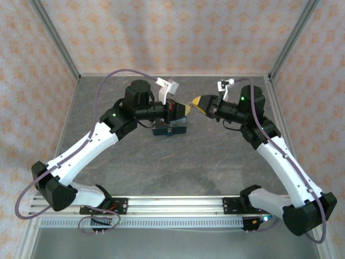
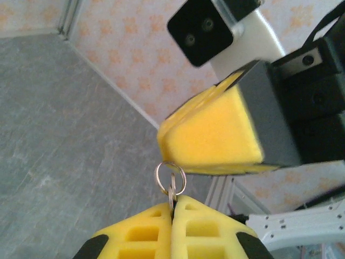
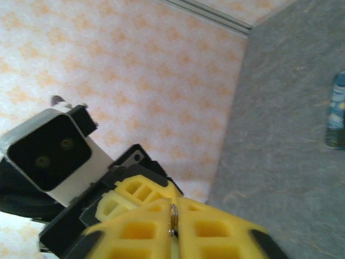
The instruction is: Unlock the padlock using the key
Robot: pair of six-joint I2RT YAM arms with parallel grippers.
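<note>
Dark blue tin (image 1: pixel 170 128) on desk (image 1: pixel 178 172), far centre, directly under left wrist. Reaching inward, left arm (image 1: pixel 86 148) and right arm (image 1: pixel 283 159) meet tip to tip in mid-air above tin. There, key (image 2: pixel 171 193) pinched tight in left fingers (image 2: pixel 145 226), ring protruding. Ring sits at tip of right fingers (image 2: pixel 215 135), near-closed; whether they grip it, cannot tell.

Lighting's soft and even, nothing harsh, just faint shadows on the table (image 1: pixel 178 162) below both grippers. Wrist cams are the weak spot: the left gripper (image 2: pixel 173 205) and right gripper (image 3: pixel 172 208) go mushy up close. The key (image 2: pixel 171 189) at the left tips looks sharpish, and the walls beyond are washed out.
</note>
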